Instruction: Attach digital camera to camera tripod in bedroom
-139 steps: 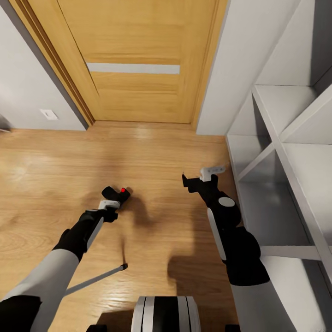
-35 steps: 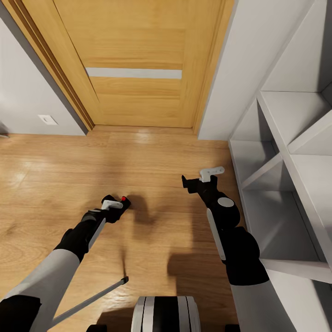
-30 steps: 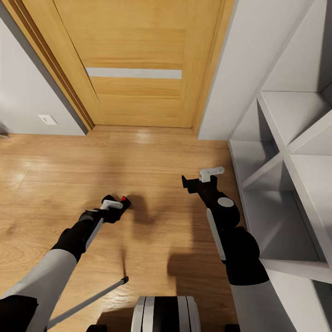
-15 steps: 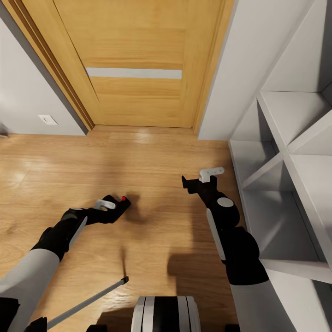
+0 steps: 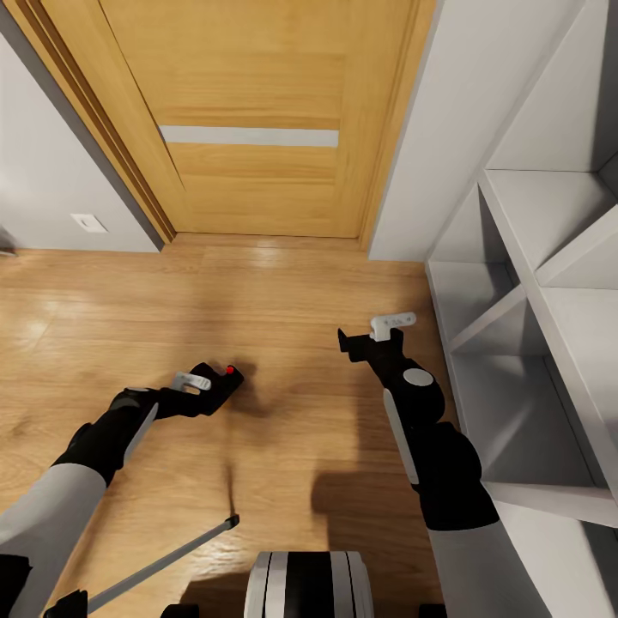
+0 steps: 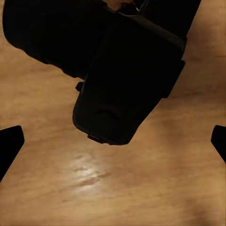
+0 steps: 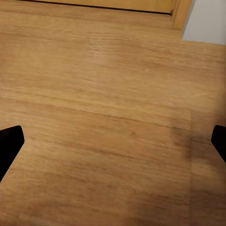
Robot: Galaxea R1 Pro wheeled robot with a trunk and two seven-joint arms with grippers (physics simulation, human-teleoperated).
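Since the left hand (image 5: 201, 390) is seen in its wrist view with both fingertips spread wide at the edges of the picture, it is judged to be open and clasping nothing. The digital camera (image 5: 225, 379) is found on the wood floor (image 5: 300, 283) of the bedroom, just ahead of that hand, with its red button turned upward in the head view. In the left wrist view the dark body of the camera is seen lying past the fingertips rather than between them, and its long axis is set at a slant to the line joining the two tips. Whether a finger touches it cannot be told. The right hand (image 5: 369, 330) is likewise held wide and empty, well apart from the camera and near the white cube shelves (image 5: 532, 283), so the left arm is plainly the nearer one. A short reach forward along the fingers, with the wrist turned to square the fingers to the camera's narrow sides, is judged to be what a grasp calls for. A thin grey rod with a black tip (image 5: 172, 549) is seen low in the head view, near the robot's base; it may belong to the camera tripod, but this cannot be confirmed. The oak door (image 5: 257, 103) is shut ahead.
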